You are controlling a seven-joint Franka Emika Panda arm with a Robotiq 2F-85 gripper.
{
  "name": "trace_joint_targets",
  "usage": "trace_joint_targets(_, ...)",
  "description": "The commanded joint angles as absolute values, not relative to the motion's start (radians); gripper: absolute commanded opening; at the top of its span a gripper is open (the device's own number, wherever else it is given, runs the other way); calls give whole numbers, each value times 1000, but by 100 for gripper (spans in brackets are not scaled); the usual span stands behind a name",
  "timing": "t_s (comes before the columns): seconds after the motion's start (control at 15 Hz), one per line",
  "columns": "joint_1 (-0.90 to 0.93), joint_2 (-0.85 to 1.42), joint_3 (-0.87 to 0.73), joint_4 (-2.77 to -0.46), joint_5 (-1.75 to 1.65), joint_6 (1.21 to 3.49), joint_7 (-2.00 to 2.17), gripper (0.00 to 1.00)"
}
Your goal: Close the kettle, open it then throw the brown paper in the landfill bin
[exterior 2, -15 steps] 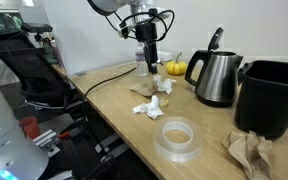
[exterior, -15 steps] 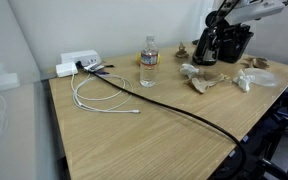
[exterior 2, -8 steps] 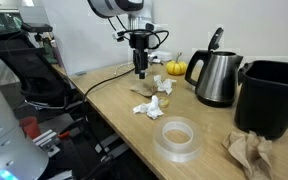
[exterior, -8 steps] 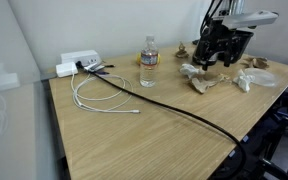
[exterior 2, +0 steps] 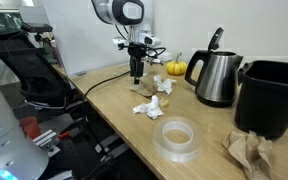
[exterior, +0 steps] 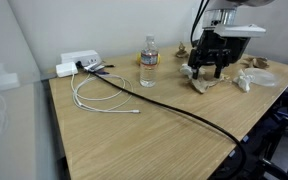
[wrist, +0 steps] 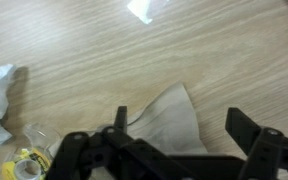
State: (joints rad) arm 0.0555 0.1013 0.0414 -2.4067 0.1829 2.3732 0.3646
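Since a second ago your gripper (exterior 2: 137, 74) has swung away from the kettle (exterior 2: 214, 78) and dropped low over the desk (exterior 2: 119, 103). In an exterior view the arm (exterior: 222, 42) leaves the kettle hard to make out. The wrist view is blurred and cuts off the gripper's base. There its fingers (wrist: 120, 122) stand wide apart, holding nothing, above a pale tan scrap (wrist: 174, 108). Further right, the kettle's lid stands up. Next comes the landfill bin (exterior 2: 274, 100), with the brown paper (exterior 2: 249, 152) near it on the desk.
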Motion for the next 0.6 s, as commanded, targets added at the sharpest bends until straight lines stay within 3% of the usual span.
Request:
trace_joint_targets(0.0,59,153,45,-2386,211,2475,354,100)
trace_joint_targets(0.47,69,209,33,-2394,178,2619,389,100)
trace_joint_targets(0.53,70,213,32,-2394,177,2625,393,87)
